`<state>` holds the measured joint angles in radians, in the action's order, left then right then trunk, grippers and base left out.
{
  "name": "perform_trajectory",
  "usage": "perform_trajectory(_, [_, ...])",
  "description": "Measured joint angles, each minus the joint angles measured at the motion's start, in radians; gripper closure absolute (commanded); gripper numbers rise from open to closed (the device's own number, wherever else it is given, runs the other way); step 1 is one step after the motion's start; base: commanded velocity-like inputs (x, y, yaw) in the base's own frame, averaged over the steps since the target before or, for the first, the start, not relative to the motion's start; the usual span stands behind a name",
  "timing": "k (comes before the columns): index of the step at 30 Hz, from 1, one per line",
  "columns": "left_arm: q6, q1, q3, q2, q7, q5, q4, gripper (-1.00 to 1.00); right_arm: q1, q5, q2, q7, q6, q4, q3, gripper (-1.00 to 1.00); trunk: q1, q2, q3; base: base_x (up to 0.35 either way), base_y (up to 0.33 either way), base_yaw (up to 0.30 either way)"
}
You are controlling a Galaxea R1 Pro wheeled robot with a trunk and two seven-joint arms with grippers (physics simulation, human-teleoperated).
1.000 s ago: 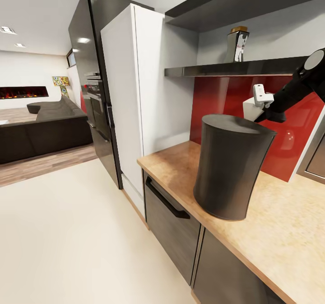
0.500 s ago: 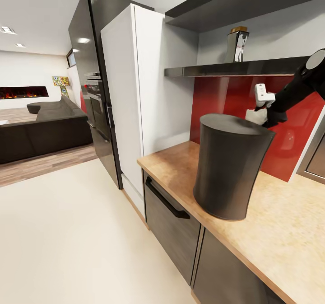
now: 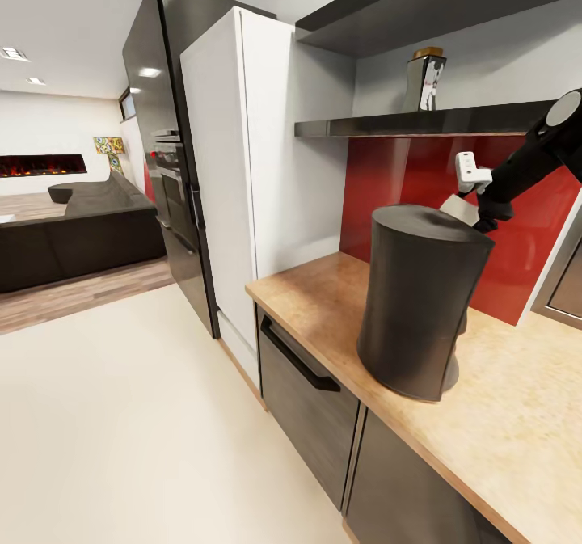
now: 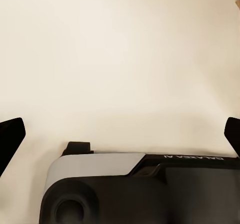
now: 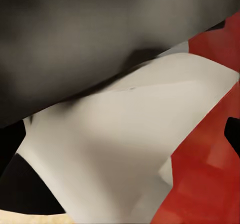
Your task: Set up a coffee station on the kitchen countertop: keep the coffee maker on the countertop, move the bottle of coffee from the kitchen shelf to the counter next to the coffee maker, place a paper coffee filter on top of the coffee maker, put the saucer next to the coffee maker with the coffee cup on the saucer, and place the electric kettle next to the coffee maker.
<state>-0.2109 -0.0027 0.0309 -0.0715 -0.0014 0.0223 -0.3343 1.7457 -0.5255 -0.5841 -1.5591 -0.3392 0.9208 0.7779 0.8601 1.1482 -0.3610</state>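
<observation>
Coffee maker [image 3: 420, 301]: dark grey tower on the bench [image 3: 517, 398], upright, foot showing at 4 o'clock.
Filter [image 3: 459, 209]: white paper pressed against the tower's top rim at 1 o'clock.
Right gripper [image 3: 478, 214]: at the filter; jaws' grip cannot be told.
Left gripper [image 4: 120, 134]: jaws spread wide, holding nothing, over pale floor [image 4: 120, 49].
Coffee jar [image 3: 426, 81]: on the shelf [image 3: 420, 124], label unreadable.
Writing: mirrored lettering on left wrist housing, illegible.
</observation>
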Motion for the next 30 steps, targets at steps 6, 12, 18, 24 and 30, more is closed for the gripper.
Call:
perform_trajectory(6, [0.000,0.000,0.000,0.000,0.000,0.000,0.000,-1.00,0.000,-0.001,0.000,0.000,0.000,0.000,-0.002,-1.00,0.000,0.000,0.000,0.000,0.000,0.000])
perform_trajectory(12, [0.000,0.000,0.000,0.000,0.000,0.000,0.000,-1.00,0.000,-0.003,0.001,0.003,-0.003,-0.001,-0.003,-1.00,0.000,0.000,0.000,0.000,0.000,0.000])
perform_trajectory(18, [0.000,0.000,0.000,0.000,0.000,0.000,0.000,-1.00,0.034,-0.004,0.003,0.007,-0.007,-0.038,-0.005,-1.00,0.000,0.000,0.000,0.000,0.000,0.000])
perform_trajectory(24, [0.000,0.000,0.000,0.000,0.000,0.000,0.000,-1.00,0.049,-0.004,0.006,0.009,-0.008,-0.060,-0.006,-1.00,0.000,0.000,0.000,0.000,0.000,0.000])
perform_trajectory(30, [0.000,0.000,0.000,0.000,0.000,0.000,0.000,-1.00,0.054,-0.004,0.007,0.010,-0.009,-0.062,-0.007,-1.00,0.000,0.000,0.000,0.000,0.000,0.000])
